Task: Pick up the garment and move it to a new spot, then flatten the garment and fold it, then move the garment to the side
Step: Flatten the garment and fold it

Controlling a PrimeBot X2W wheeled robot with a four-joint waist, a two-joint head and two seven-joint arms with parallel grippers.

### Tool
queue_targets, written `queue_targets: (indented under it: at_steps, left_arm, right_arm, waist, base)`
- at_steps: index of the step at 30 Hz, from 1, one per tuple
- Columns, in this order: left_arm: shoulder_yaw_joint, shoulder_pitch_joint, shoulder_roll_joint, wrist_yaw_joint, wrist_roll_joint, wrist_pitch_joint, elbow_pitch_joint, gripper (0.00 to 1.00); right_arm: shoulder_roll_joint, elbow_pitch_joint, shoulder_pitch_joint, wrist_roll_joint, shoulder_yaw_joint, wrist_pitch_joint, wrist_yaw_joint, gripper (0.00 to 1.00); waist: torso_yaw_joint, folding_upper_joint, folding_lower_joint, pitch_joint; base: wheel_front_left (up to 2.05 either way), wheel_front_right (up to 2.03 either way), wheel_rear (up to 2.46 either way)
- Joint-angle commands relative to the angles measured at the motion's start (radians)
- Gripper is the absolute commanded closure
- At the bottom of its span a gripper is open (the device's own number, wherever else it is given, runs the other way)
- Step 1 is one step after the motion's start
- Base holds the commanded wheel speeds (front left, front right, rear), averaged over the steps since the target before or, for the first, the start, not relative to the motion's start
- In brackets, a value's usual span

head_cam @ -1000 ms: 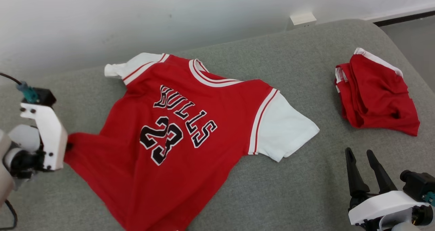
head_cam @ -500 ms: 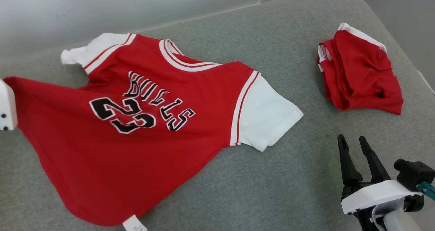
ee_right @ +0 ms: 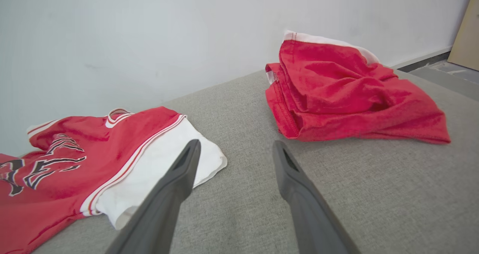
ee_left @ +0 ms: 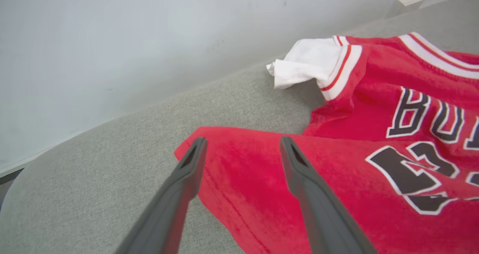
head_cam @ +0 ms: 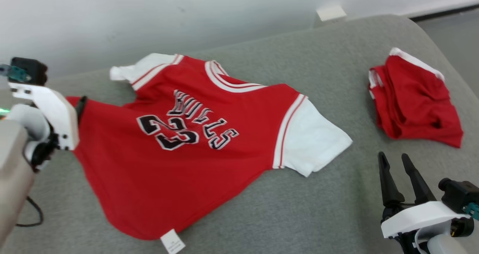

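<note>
The garment (head_cam: 194,141) is a red jersey with white sleeves and black "BULLS 23" lettering, lying face up and skewed on the grey cushion (head_cam: 299,216). My left gripper (head_cam: 79,108) is at its left hem corner. In the left wrist view my left gripper (ee_left: 243,141) is open, its fingers standing either side of that corner of the garment (ee_left: 374,108). My right gripper (head_cam: 393,157) hovers open at the lower right, clear of the white sleeve. The right wrist view has my right gripper (ee_right: 236,144) with nothing between its fingers and the garment (ee_right: 75,164) to the left.
A second red piece of clothing (head_cam: 415,97) with white trim lies bunched at the right, also in the right wrist view (ee_right: 336,97). A white wall (head_cam: 149,18) backs the cushion, with a small white box (head_cam: 329,12) on it. The cushion's edge curves away at the far right.
My left gripper pulled the hem corner out to the left, then opened and let it go. The jersey's lower body now lies more spread out. The head camera shifted; the right gripper stayed open.
</note>
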Motion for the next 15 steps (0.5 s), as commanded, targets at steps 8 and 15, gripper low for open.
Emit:
queue_targets:
  at_steps: [8,15]
  left_arm:
    - [0.047,0.126,-0.062,0.034,-0.012,-0.306,-0.092,0.0]
    - [0.111,0.294,-0.055,0.105,-0.041,-0.457,-0.27,0.0]
  right_arm:
    - [-0.034,-0.021,0.062,-0.024,-0.036,-0.008,-0.002,0.0]
    - [-0.039,-0.084,0.104,-0.053,-0.086,-0.011,-0.002,0.0]
  waist:
    - [0.162,0.0,0.0,-0.139]
    - [0.219,0.0,0.0,-0.183]
  base:
    - [0.0,0.0,0.0]
    - [0.0,0.0,0.0]
